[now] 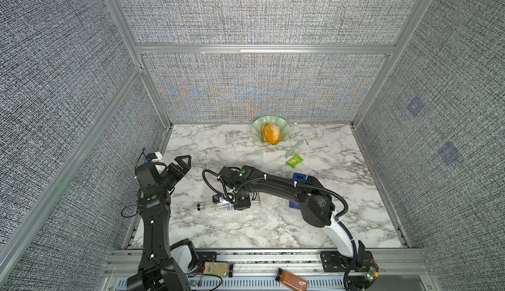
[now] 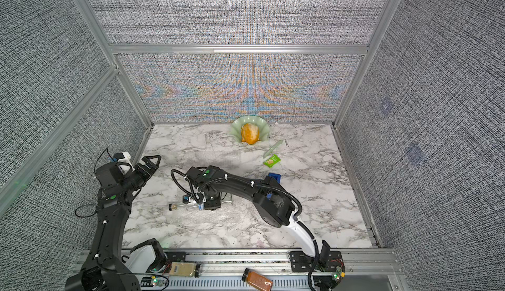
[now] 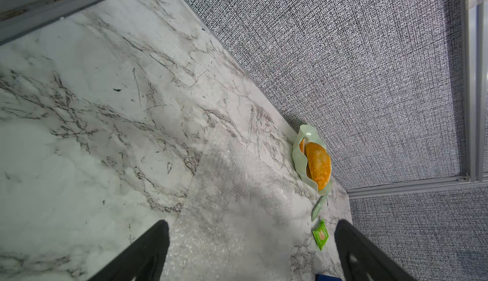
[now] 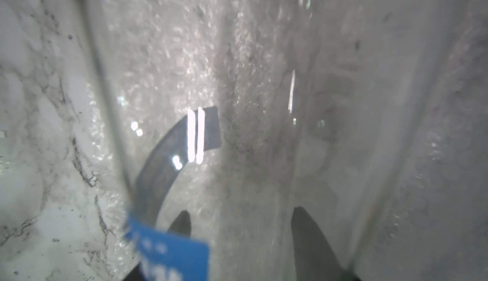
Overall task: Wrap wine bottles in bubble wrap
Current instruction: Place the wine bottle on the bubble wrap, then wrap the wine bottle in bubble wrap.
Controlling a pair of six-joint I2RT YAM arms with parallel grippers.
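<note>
The wine bottle (image 1: 210,207) (image 2: 181,207) lies on its side across the bubble wrap (image 1: 240,217) (image 2: 207,217), with its black cap to the left. My right gripper (image 1: 241,206) (image 2: 211,205) points down onto the bottle's body and is shut on it. In the right wrist view the clear glass (image 4: 250,134) and blue label (image 4: 171,256) fill the frame, with the right gripper (image 4: 241,213) straddling the body. My left gripper (image 1: 181,166) (image 2: 150,164) (image 3: 252,223) hovers open at the table's left side, beside the sheet's far part (image 3: 232,213), holding nothing.
A pale green scalloped bowl (image 1: 258,128) with an orange item stands at the back wall. A green stick (image 1: 295,148), a small green packet (image 1: 294,161) and a blue tape dispenser (image 1: 299,177) lie right of the sheet. A brown-filled bottle (image 1: 291,277) rests on the front rail.
</note>
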